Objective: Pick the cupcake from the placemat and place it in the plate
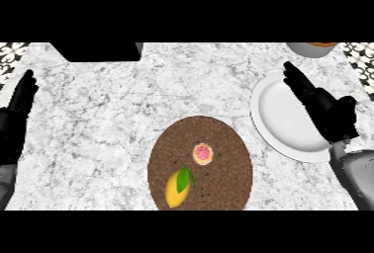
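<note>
Brown woven placemat [219,190] lay mid-table [110,108], with the pink-topped cupcake [202,153] near its centre, just beyond a leafed yellow lemon [175,190]. Right of the placemat, the right robot hand [329,111] hung over the white plate [281,123], fingers straight, holding nothing. The left robot hand [21,101] rested open far to the placemat's left. A clean pick would likely need the right robot hand to cross to the cupcake and close round its sides without nudging the lemon.
</note>
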### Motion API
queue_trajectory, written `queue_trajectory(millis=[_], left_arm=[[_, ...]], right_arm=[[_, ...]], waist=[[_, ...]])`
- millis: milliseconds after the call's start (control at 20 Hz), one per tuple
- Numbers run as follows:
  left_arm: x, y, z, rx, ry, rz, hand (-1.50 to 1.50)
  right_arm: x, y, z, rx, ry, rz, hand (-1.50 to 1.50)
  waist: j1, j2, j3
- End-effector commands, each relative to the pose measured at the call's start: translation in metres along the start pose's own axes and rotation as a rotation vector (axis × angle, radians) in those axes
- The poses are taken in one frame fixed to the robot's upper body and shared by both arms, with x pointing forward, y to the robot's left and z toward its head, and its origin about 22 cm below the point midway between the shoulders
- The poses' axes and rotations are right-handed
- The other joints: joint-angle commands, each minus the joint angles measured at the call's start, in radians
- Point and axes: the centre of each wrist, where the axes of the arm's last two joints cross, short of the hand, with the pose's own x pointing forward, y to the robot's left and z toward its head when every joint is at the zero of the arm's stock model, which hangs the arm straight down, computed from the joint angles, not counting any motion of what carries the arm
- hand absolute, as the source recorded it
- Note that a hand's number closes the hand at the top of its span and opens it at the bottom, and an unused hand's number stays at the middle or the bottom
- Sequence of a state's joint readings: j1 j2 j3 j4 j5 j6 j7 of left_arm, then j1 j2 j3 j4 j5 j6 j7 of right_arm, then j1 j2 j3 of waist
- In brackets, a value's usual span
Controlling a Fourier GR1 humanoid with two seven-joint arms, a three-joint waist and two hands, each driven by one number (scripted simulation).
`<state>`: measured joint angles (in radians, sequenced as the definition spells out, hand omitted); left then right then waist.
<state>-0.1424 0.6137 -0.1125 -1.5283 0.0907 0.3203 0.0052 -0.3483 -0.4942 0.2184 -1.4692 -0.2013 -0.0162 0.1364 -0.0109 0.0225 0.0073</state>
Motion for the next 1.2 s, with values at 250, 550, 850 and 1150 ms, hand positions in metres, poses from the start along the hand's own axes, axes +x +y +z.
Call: queue_trajectory(millis=[250,550,850,1150], left_arm=[[-0.052,-0.084,0.062,-0.225,0.481,0.335,0.00],[-0.050,-0.105,0.072,-0.297,0.501,0.442,0.00],[-0.036,-0.142,0.069,-0.301,0.529,0.473,0.00],[-0.044,-0.128,0.061,-0.289,0.519,0.471,0.00]], right_arm=[[0.081,-0.003,-0.043,0.010,-0.397,-0.179,1.50],[-0.013,0.013,-0.028,-0.379,-0.310,0.011,-1.50],[-0.017,0.022,-0.019,-0.254,-0.389,0.002,-1.50],[0.014,0.002,-0.010,0.012,-0.219,0.337,-1.50]], waist=[[0.053,-0.006,-0.009],[0.025,-0.013,-0.006],[0.011,-0.022,-0.007],[0.001,-0.025,-0.010]])
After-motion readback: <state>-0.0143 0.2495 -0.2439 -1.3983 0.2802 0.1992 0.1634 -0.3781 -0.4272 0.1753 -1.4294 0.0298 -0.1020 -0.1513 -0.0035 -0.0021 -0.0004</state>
